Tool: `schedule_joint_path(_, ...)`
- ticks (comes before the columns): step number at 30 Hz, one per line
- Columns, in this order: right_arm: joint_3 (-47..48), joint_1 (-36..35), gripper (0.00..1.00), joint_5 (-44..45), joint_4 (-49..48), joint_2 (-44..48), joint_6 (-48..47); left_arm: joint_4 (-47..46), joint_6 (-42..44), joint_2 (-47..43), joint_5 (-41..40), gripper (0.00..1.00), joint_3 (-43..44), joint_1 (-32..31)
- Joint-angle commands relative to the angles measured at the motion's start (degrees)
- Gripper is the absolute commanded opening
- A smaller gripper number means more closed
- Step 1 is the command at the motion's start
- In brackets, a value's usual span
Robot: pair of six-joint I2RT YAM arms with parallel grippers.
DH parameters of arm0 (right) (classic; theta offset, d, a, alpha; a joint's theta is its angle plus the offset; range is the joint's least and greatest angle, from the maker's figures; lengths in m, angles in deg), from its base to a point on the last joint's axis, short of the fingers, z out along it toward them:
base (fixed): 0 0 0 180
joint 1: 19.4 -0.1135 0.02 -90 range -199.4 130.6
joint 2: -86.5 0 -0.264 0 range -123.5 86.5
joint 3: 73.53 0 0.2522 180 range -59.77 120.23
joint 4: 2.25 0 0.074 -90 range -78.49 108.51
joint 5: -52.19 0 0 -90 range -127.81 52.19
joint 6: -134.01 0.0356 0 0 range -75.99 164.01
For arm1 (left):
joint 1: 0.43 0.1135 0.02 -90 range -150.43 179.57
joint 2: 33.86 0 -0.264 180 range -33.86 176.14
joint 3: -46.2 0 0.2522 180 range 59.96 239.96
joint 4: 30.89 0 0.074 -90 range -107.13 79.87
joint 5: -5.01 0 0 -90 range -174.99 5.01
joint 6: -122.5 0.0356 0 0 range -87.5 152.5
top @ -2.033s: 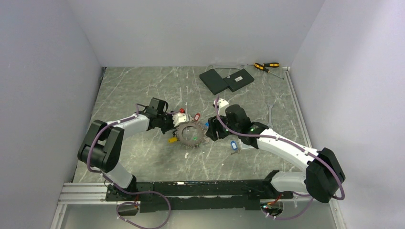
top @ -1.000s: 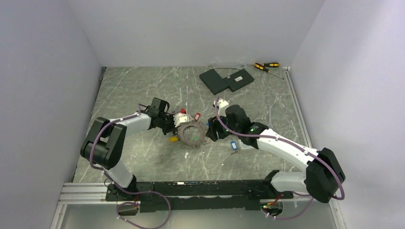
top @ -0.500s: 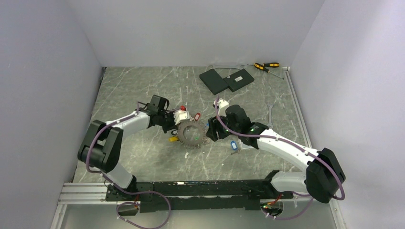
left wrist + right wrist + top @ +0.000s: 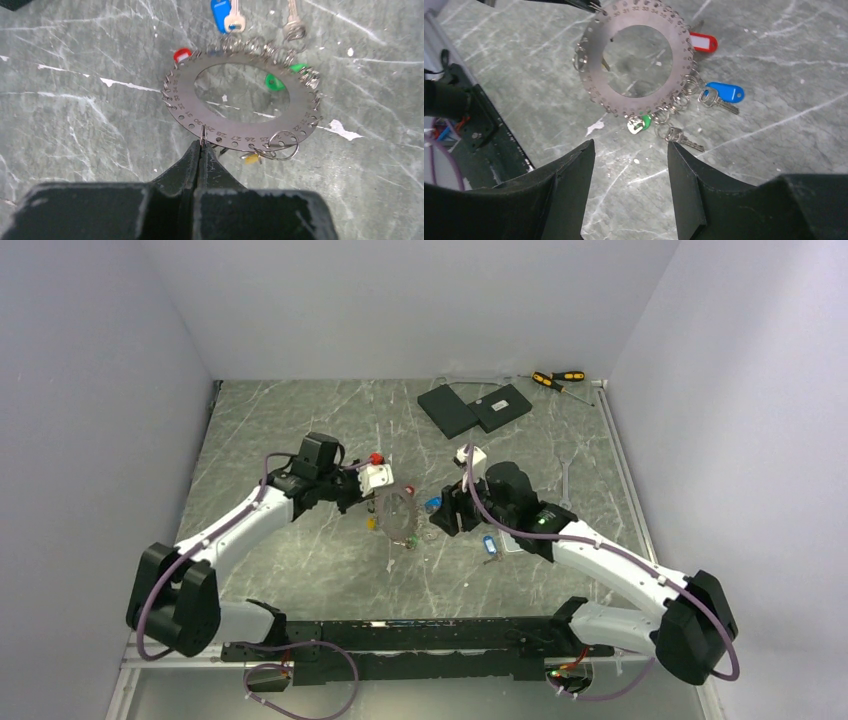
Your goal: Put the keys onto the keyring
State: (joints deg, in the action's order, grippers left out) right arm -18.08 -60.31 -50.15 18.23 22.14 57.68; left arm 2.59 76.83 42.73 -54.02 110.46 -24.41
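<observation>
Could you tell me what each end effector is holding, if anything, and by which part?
The left end effector pinches the keyring by a small loop on its rim; the right end effector holds nothing.

Likely lab: bare-walled robot booth (image 4: 420, 310)

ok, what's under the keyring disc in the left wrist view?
Through the keyring hole: marble table and part of a green tag. A red tag and a yellow tag poke out from under the rim. The rest of each is covered by the metal.
</observation>
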Motion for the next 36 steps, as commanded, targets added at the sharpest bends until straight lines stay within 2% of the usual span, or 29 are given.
schedule_joint_path(1,-1.53,0.12,0.58,-5.99,-7.26,4.55,-1.59,0.71,-3.40,-5.23,-0.17,0.00,2.23,-1.82)
schedule_joint_path(11,-5.65,-1.20,0.59,-16.25,-20.01,8.72,-4.09,0.84,-6.72,-15.25,1.96,0.00,0.50,-4.33)
schedule_joint_path(20,-4.90,-8.16,0.58,-13.31,-24.99,5.68,-15.18,-0.65,-7.55,-25.86,3.60,0.00,-3.86,-6.04)
schedule_joint_path(27,-4.49,-9.72,0.56,-13.71,-30.68,3.96,-21.03,-1.71,-8.80,-30.82,6.83,0.00,-6.15,-6.67)
schedule_joint_path(32,-2.24,-9.72,0.56,-16.32,-30.43,2.99,-21.82,-1.31,-10.15,-31.78,10.04,0.00,-5.94,-6.77)
schedule_joint_path(36,0.59,-9.72,0.56,-18.44,-29.63,0.84,-18.81,-3.14,-11.20,-32.32,11.83,0.00,-6.92,-6.77)
